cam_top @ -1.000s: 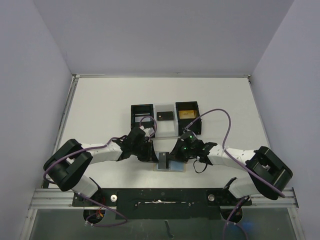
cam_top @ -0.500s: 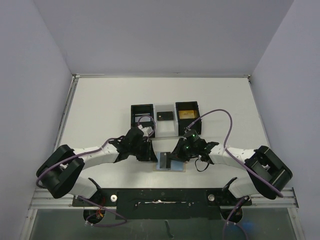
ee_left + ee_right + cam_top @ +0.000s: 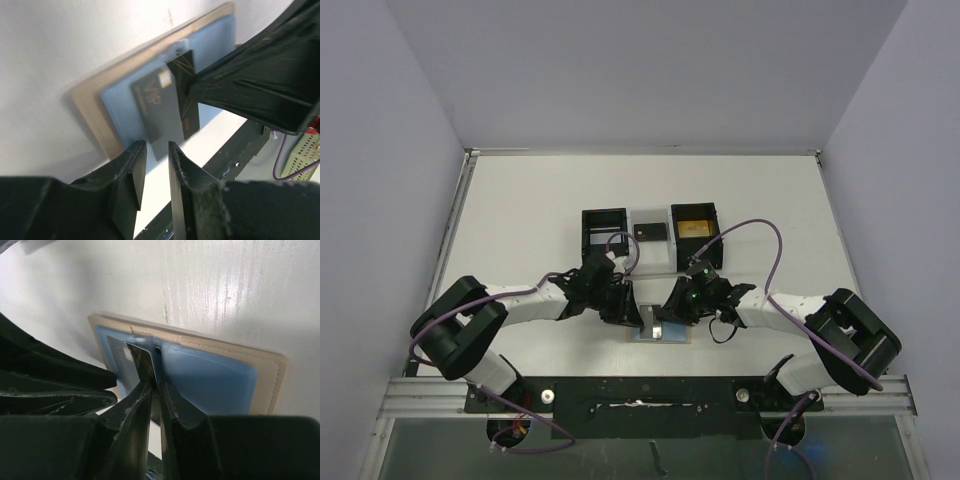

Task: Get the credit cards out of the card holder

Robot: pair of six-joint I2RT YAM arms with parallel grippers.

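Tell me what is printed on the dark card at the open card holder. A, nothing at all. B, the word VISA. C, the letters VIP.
C: in the left wrist view the dark card over the card holder's blue panel carries gold letters reading VIP.

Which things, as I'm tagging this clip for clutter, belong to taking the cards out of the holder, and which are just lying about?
In the job: card holder, open flat; dark card, at the tips of the right gripper; left gripper, jaws apart beside it.
Lying about: tray at the back; small dark card in its middle bay; gold card in its right bay.
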